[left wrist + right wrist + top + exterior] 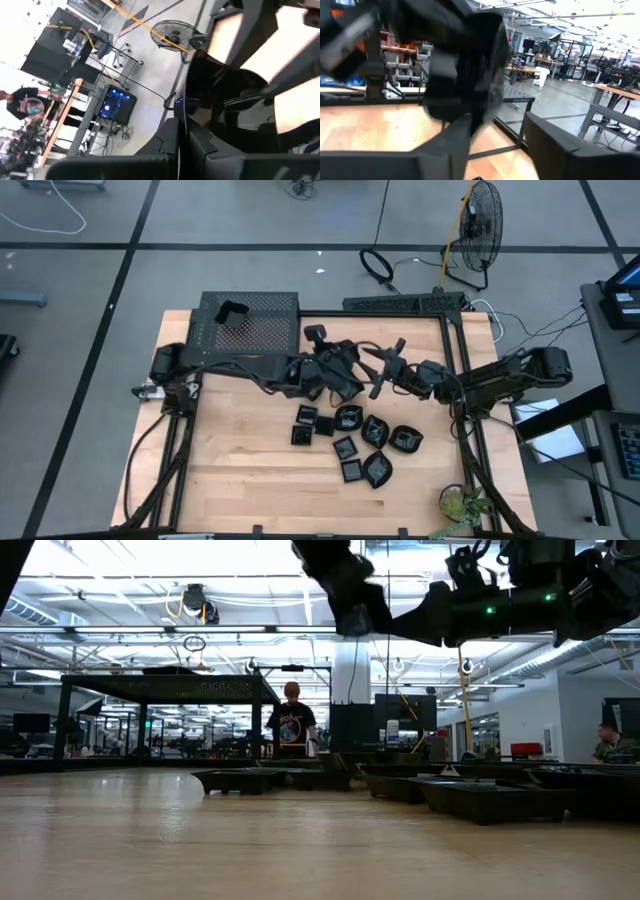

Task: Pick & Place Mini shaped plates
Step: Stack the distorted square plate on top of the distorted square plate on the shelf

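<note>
Several glossy black mini plates (352, 438) lie flat in a cluster on the wooden table, right of its middle. One more plate (232, 311) sits in the black mesh rack (262, 330) at the far left. Both arms meet high over the table's middle. My left gripper (347, 377) is shut on a glossy black plate (220, 92). My right gripper (378, 370) faces it from the right, its fingers (447, 145) spread open just short of the dark plate and left gripper (465, 65). In the low view both grippers (400, 610) hang well above the table. My left gripper holds a mini plate pinched between its two fingers (170, 145), by the rim (200, 125) nearest the wrist. The plate sticks out beyond the fingertips toward the right arm, lifted clear of the table. The gripper reaches level from the table's left side.
The mesh rack stands on legs at the far left of the table (240, 480). A black frame (455, 360) runs along the table's far and right edges. A small plant (462, 505) sits at the near right corner. Bare wood lies near and left of the plates.
</note>
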### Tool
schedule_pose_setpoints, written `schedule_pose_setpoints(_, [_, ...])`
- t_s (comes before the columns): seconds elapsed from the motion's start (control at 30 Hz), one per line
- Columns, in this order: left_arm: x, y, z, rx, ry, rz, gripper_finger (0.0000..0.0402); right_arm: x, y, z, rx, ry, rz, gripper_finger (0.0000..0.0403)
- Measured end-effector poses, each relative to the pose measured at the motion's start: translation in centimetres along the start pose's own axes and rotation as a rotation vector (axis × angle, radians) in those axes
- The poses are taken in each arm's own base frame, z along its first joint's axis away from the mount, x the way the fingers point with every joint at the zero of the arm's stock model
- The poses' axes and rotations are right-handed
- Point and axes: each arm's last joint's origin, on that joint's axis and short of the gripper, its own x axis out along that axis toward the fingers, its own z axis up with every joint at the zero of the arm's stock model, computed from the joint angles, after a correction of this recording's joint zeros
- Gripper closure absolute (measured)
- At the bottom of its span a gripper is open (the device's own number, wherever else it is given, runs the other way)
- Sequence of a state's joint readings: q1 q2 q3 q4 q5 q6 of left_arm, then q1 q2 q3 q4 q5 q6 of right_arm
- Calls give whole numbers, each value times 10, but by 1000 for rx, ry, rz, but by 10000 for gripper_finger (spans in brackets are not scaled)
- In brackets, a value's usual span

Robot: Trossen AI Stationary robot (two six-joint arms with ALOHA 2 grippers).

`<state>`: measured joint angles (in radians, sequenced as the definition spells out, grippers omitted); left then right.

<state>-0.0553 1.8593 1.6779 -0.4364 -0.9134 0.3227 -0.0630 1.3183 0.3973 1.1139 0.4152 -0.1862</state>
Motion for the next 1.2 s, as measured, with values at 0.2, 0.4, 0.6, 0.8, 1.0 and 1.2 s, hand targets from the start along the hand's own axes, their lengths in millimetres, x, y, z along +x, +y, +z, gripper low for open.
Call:
schedule_pose_setpoints(0.2, [-25, 34, -6, -102, 31, 4, 395, -5, 7, 6, 21, -26, 36, 158])
schedule_pose_setpoints(0.4, [-44, 74, -24, -218, 114, -21, 397, -10, 15, 11, -21, -51, 74, 149])
schedule_pose_setpoints(0.6, [-51, 132, -55, -406, 237, -12, 395, -10, 15, 11, -34, -50, 73, 161])
schedule_pose_setpoints(0.8, [-61, 192, -98, -610, 296, 69, 394, -10, 15, 11, -35, -49, 73, 167])
schedule_pose_setpoints(1.0, [-65, 219, -162, -782, 392, 67, 394, -10, 15, 10, -37, -45, 74, 168])
schedule_pose_setpoints(1.2, [-54, 216, -219, -943, 403, 55, 395, -10, 15, 11, -33, -50, 72, 169])
